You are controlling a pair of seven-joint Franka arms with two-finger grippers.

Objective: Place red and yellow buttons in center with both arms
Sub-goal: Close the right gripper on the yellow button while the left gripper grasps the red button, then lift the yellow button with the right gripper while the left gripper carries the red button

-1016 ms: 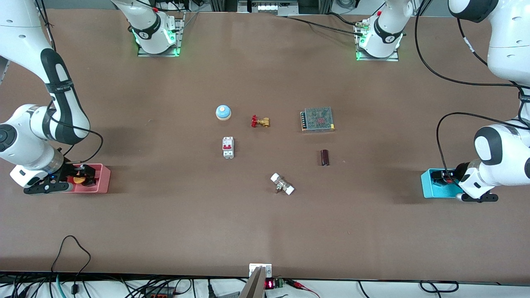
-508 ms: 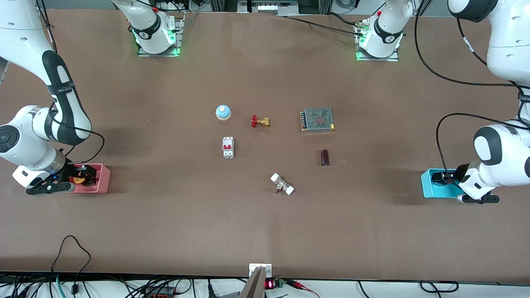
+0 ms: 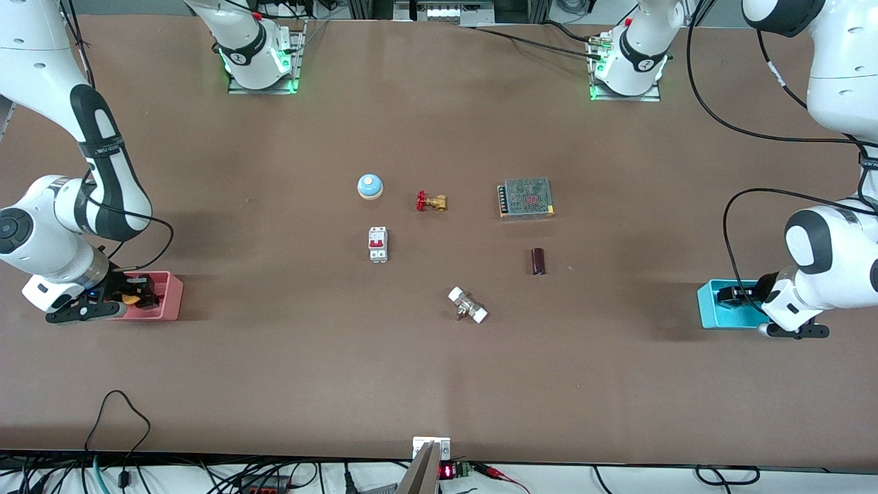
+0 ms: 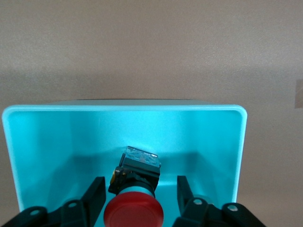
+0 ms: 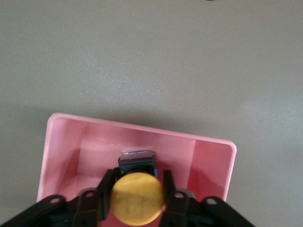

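Both arms are glossy white shells broken by black joint bands; the right arm [image 3: 82, 192] and the left arm [image 3: 833, 254] each trail loose black cables. Each base by the table's edge glows green and carries a small round black marking, perhaps a logo. The black two-finger hardware shows round screw holes.

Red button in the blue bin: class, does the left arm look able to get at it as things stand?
Probably yes. The left tool is already down inside the blue bin, its open fingers either side of the red button, with nothing between.
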